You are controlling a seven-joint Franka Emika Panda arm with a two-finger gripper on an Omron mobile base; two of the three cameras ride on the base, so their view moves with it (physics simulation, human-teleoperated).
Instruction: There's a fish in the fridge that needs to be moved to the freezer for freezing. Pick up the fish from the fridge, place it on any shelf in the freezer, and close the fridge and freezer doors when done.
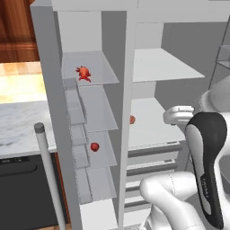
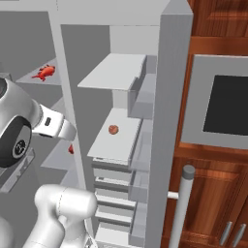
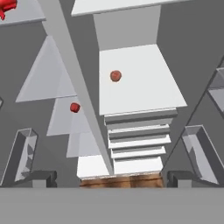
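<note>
Fingers (image 3: 39, 178) of my tool (image 3: 109, 177) stand as wide apart as they go, holding nothing and touching nothing; the tool hangs in front of the open grey side-by-side refrigerator, looking in at both compartments across the divider wall (image 3: 72, 74) between them.

One fish (image 1: 83, 72), a tiny bright red spiky lump, lies on an upper pale shelf (image 1: 101, 72) of the narrower freezer compartment, well above my tool and off to its left. One smooth round red ball (image 1: 94, 146) sits on a lower freezer shelf, nearer to my tool and also to its left. One round orange-red ball (image 3: 115, 75) rests on the broad pale shelf (image 3: 144, 83) of the wider fridge compartment, ahead of my tool and just right of the divider. Below that shelf I count a stack of pale drawers (image 3: 138, 135).

Both tall grey doors stand swung open: the freezer door (image 1: 51, 112) with its silver bar handle (image 1: 47, 175) out on my left, the fridge door (image 2: 167, 131) with its own silver bar handle (image 2: 180, 208) on my right. Door bins (image 3: 199, 151) flank my tool on either side. Beyond the fridge door are brown wooden cabinets (image 2: 213, 193); beyond the freezer door, a marbled white surface (image 1: 20, 128).
</note>
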